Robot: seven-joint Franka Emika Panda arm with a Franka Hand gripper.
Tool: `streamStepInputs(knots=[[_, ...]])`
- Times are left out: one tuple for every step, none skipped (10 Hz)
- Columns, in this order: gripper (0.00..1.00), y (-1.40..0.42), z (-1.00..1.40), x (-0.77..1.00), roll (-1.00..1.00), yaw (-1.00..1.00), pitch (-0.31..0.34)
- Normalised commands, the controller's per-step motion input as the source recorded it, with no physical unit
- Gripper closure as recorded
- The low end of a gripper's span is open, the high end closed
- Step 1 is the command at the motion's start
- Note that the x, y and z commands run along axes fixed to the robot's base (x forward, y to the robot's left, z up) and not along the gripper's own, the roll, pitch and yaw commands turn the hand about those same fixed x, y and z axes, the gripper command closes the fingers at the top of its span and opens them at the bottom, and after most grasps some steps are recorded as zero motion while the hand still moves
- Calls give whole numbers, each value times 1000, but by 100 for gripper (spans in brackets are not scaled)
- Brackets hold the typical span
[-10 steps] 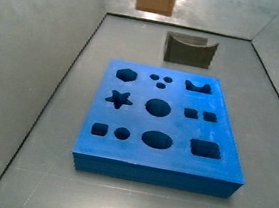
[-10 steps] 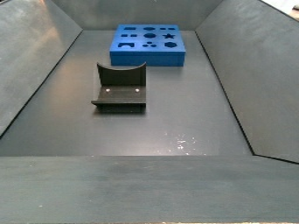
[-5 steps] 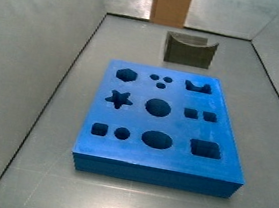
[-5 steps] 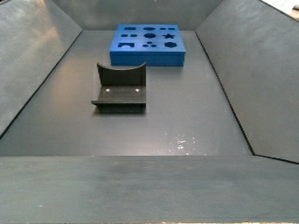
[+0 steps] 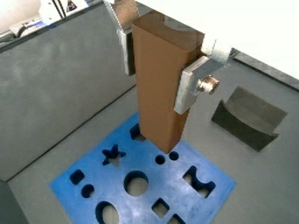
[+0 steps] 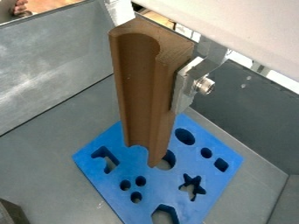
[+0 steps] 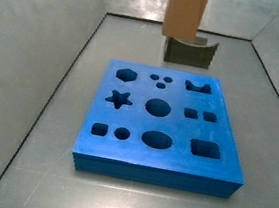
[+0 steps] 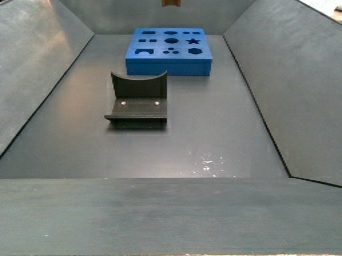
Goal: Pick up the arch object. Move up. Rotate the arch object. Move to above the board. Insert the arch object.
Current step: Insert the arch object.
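In a wrist view, the tool [image 5: 162, 66] is seen clamped on the arch object [image 5: 162, 83], its silver fingers [image 5: 191, 80] pressed against two opposite sides of the tall orange-brown slab. The slab is held upright and hangs over the board [image 5: 140, 184], whose star, circle and arch cut-outs lie below it. A dark grey block [image 5: 250, 117] with a curved notch rests on the grey floor [image 5: 70, 105] beside the board, and sloping grey walls close the space in.

In a wrist view taken from another side, the arch object [image 6: 142, 92] is shown with its grooved face forward, gripped by the tool [image 6: 146, 52] above the board [image 6: 176, 171].

In a side view, the arch object [image 7: 187, 11] is seen hanging in the air over the board [image 7: 160, 126] and in front of the dark grey block [image 7: 189, 52]; the tool itself is cut off by the frame.

In a side view from the opposite end, the dark grey block [image 8: 138, 100] stands on the floor near the board [image 8: 170, 51]; only a small tip of the arch object [image 8: 171, 3] is visible at the upper edge.
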Motion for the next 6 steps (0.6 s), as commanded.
streamStepInputs(knots=[[100,49,-157,1000,33,0,11],[100,51,-157,1000,31,0,14],[100,26,-151,1000,37,0,6],[100,26,-154,1000,43,0,11],[100,31,-163,1000,49,0,19],[100,54,-220,1000,81,0,47]])
